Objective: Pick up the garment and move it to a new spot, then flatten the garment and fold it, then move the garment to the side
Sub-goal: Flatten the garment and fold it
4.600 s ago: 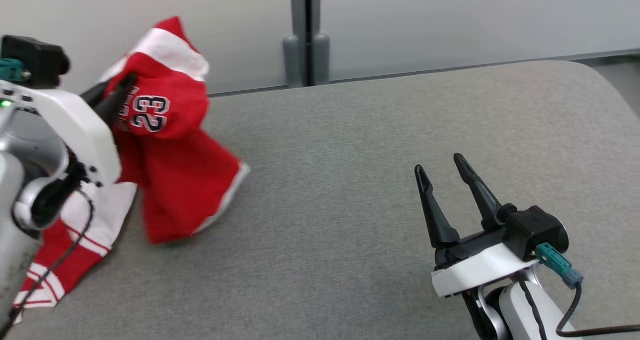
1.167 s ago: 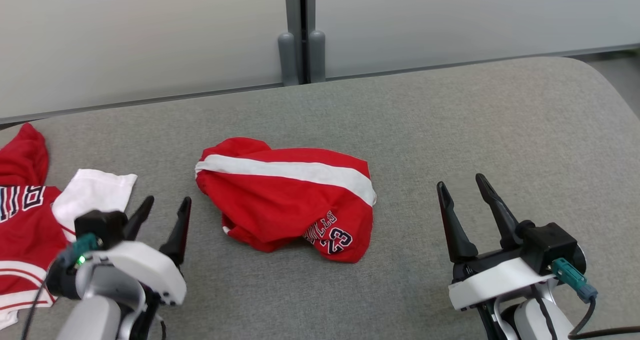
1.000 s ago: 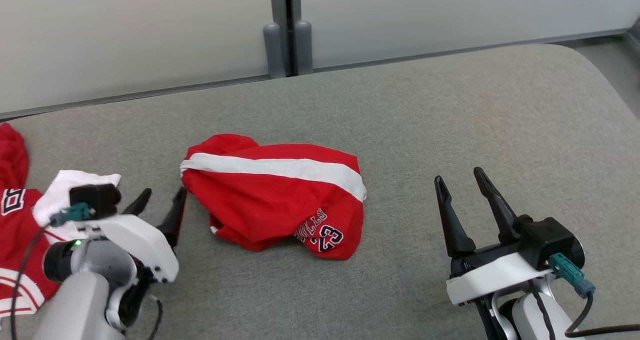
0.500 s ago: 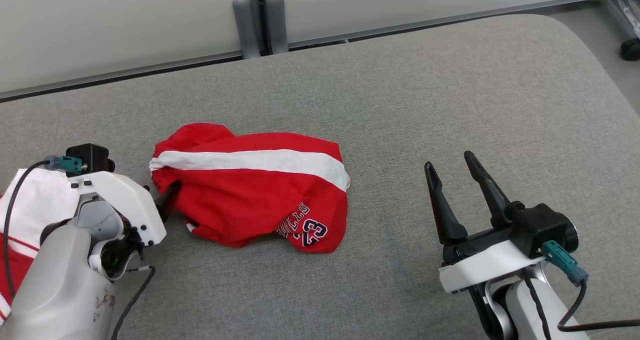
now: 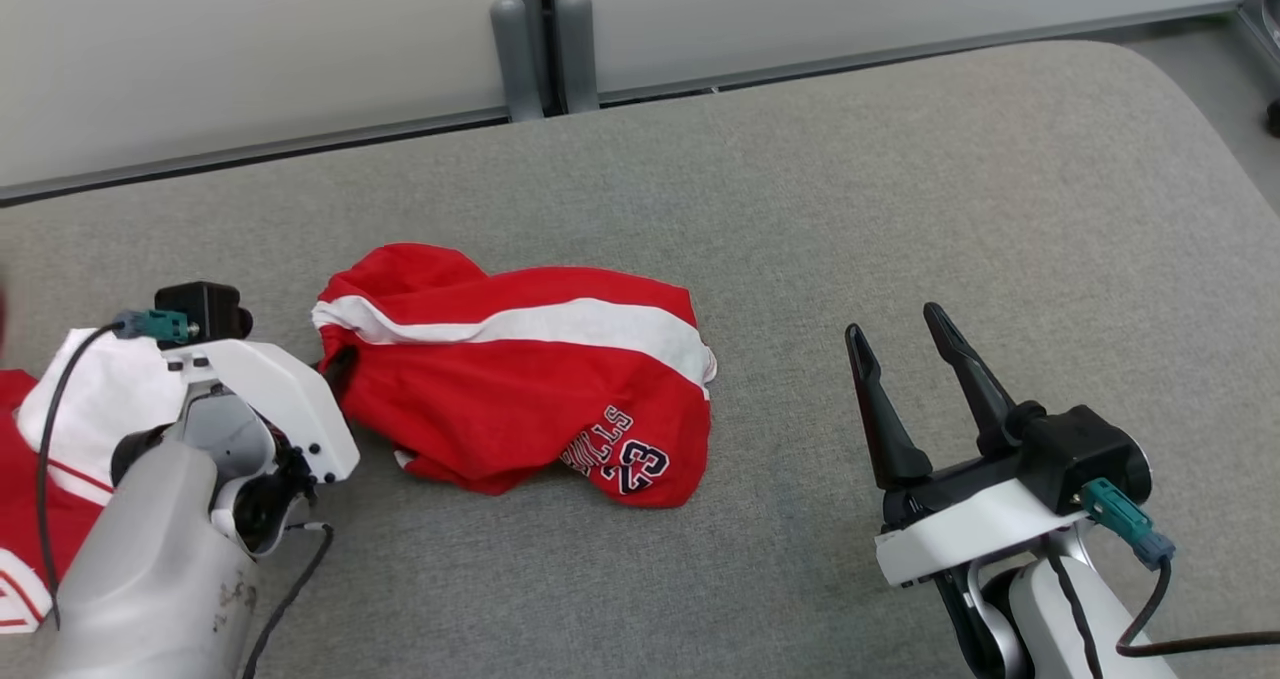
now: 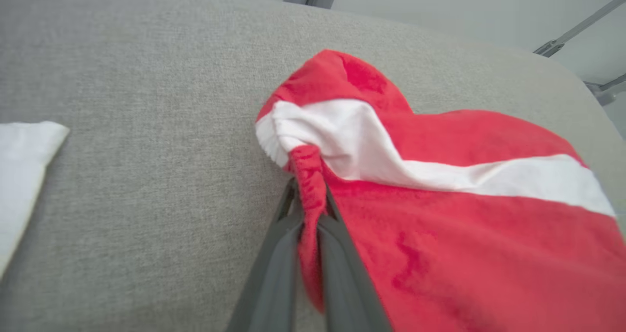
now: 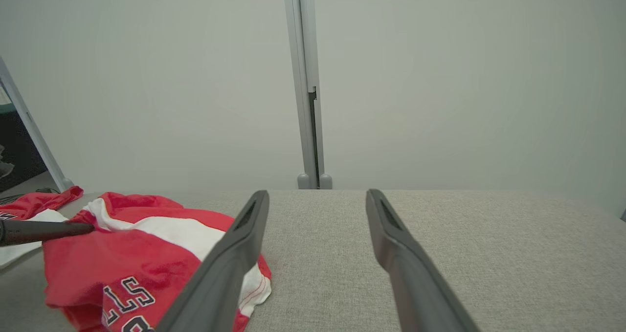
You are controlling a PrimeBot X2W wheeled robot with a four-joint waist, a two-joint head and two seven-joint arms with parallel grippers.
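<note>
Currently your left claw (image 6: 309, 195) pinches a bunched red edge of the garment (image 5: 520, 399), a crumpled red jersey with a white stripe lying on the grey counter (image 5: 800, 209). Your right claw (image 5: 893, 321) hovers well right of the garment, fingers spread.

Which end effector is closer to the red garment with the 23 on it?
Left. The left end effector is shut on a fold at the red garment's left edge. The right end effector stands open off its right side, apart from it.
</note>
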